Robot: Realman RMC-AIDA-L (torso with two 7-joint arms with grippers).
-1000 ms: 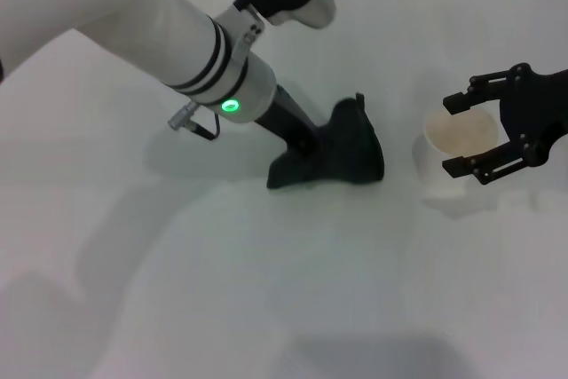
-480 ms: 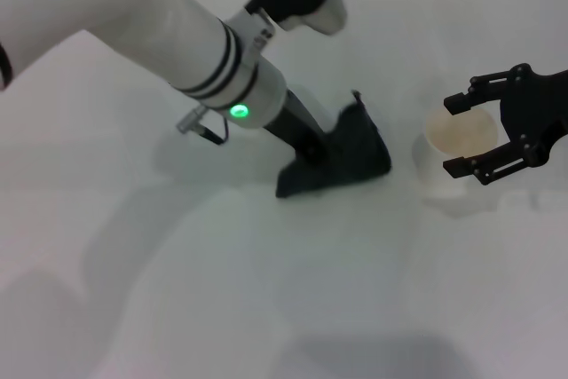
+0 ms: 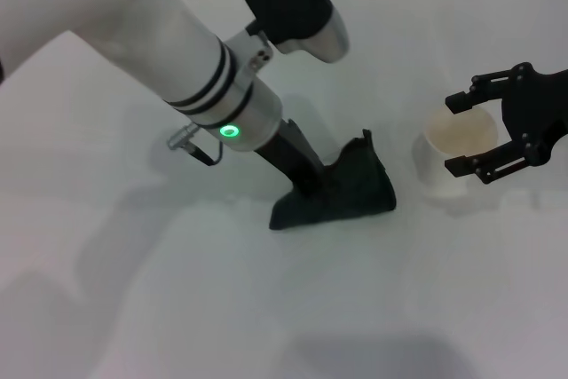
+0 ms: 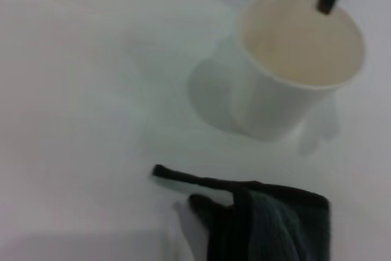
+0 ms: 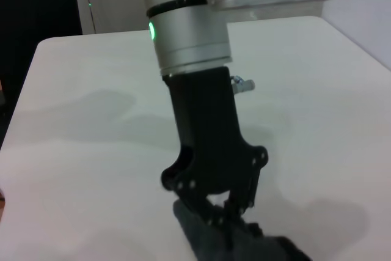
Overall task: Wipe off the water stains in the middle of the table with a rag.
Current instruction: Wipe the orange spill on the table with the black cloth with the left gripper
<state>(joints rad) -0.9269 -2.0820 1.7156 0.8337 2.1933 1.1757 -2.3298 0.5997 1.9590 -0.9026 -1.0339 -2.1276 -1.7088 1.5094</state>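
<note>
The dark green-black rag [image 3: 348,191] lies bunched on the white table [image 3: 266,308] near its middle, one pointed corner sticking up. My left gripper [image 3: 311,189] reaches down from the upper left, shut on the rag and pressing it to the surface. The right wrist view shows the left gripper [image 5: 231,214] from the front, its fingers closed into the rag [image 5: 244,244]. A folded edge of the rag [image 4: 275,224] shows in the left wrist view. The water stains are hidden or out of view. My right gripper [image 3: 469,134] stands open at the right.
A white translucent cup [image 3: 454,150] stands upright between the right gripper's fingers, a short way right of the rag. The cup [image 4: 293,65] looks empty in the left wrist view. White table stretches to the front and left.
My left gripper has dragged the rag toward the near edge of the table and slightly right. The right gripper and the cup have stayed put.
</note>
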